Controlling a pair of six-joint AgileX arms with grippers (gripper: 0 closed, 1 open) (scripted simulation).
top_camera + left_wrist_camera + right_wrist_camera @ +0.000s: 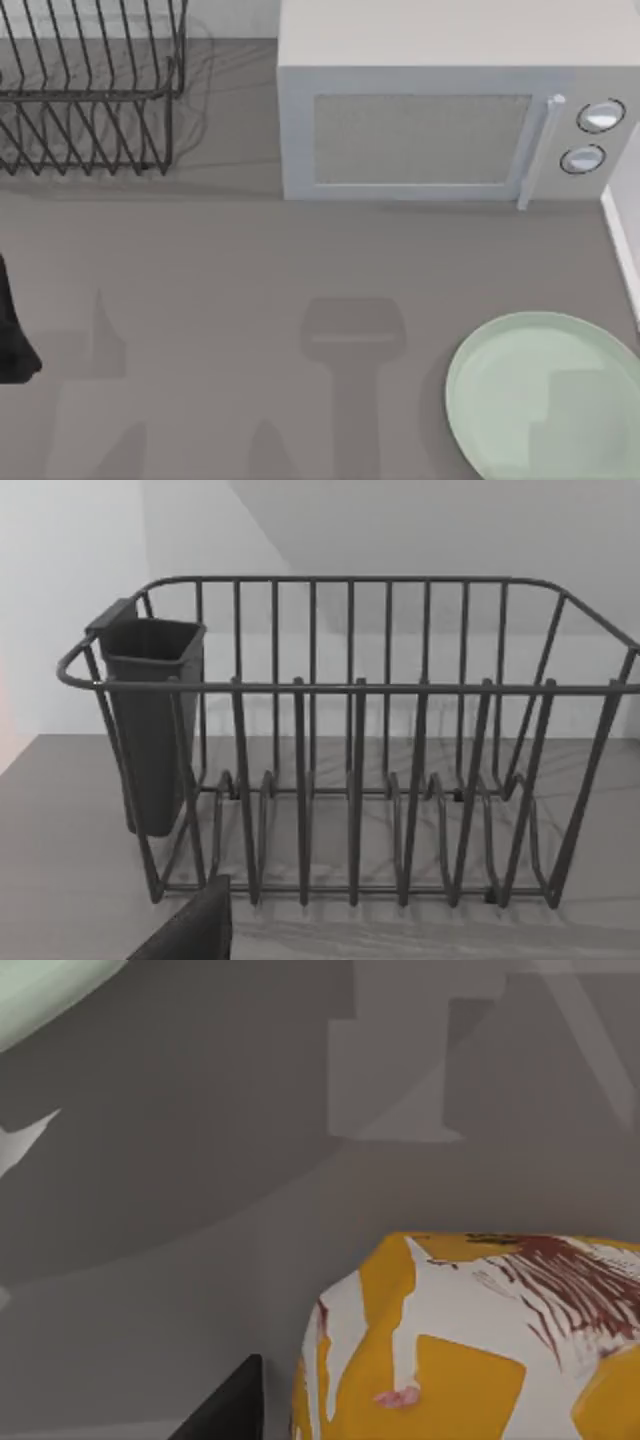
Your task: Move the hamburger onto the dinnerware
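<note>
Our right gripper: one dark finger [225, 1405] edges into the right wrist view, just beside the hamburger [470, 1345], a lumpy cream-white item with orange-yellow patches and dark red streaks. The burger sits very close under that wrist camera with grey table behind it. We cannot tell whether the jaws are closed on it, nor how wide they stand; a hold seems likely, as a judgement only.

Progress: the dinnerware [545, 400], a large round pale mint-green plate with a shallow raised rim, lies at the near right of the grey table [250, 270] and is bare in the top view. A sliver of its rim also shows in the right wrist view, apart from the burger. So delivery is not done; carrying over the plate and releasing remain, as we judge it.

Left arm [12, 330]: a dark part sits at the table's left edge, looking idle. Its wrist camera faces the black wire dish rack [350, 740] with a dark cutlery cup hung at one end; gripper state cannot be told.

Far side: white microwave [440, 120], closed, with two round knobs, beside the rack.
</note>
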